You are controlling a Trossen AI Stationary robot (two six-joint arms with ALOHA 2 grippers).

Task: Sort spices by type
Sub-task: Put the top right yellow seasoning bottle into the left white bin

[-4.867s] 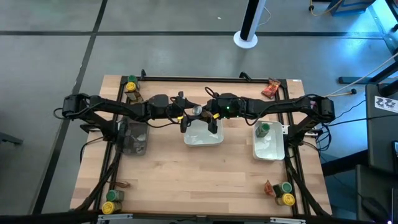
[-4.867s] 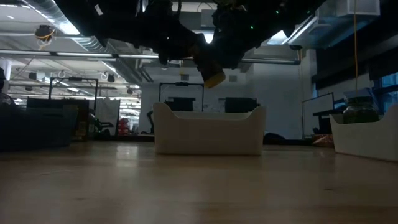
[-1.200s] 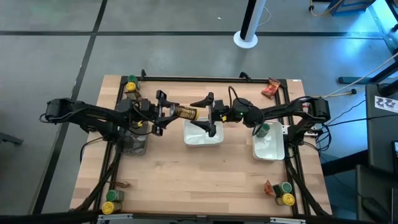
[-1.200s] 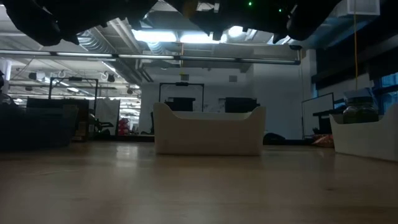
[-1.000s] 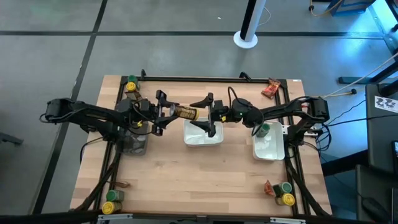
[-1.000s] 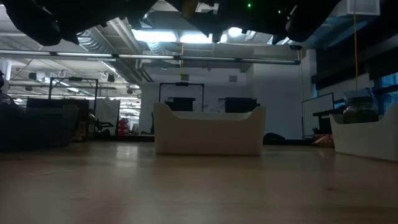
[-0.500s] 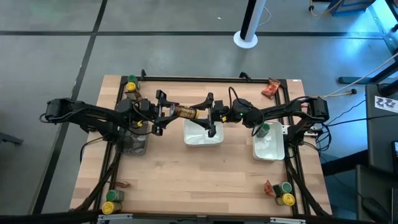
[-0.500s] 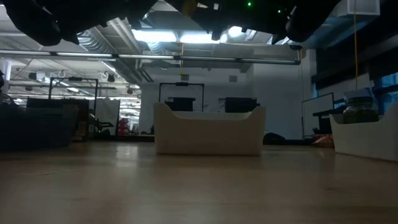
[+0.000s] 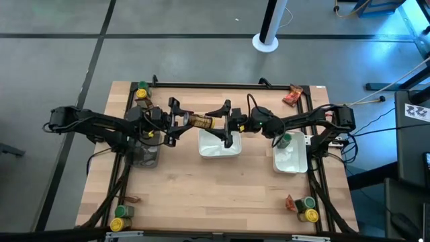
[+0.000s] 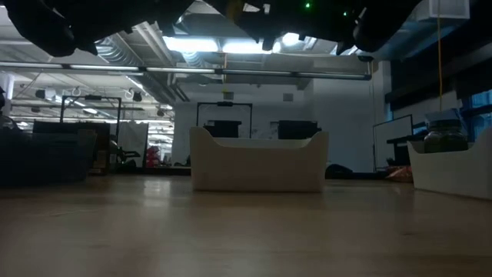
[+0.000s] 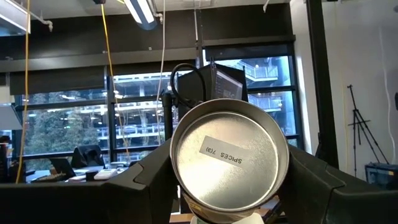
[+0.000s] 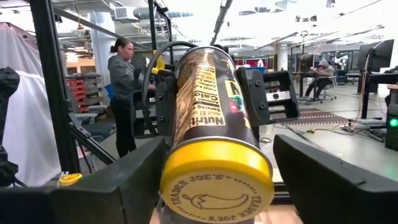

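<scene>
— Status of yellow-lidded jar (image 9: pixel 200 122)?
— Held level in mid-air above the counter (image 9: pixel 201 175), just at 11 o'clock of the centre white tray (image 9: pixel 219 149). Pinched at its metal base end by left gripper (image 9: pixel 183 121).

— Right gripper (image 9: pixel 226 122)?
— Spread, fingers either side of the lid end; contact not confirmable.

— Other spices?
— Green-lidded jar (image 9: pixel 285 140) in right white tray (image 9: pixel 290 160). Red-orange packet (image 9: pixel 292 96) at 1 o'clock corner. Jars grouped at 5, 7 and 11 o'clock corners.
</scene>
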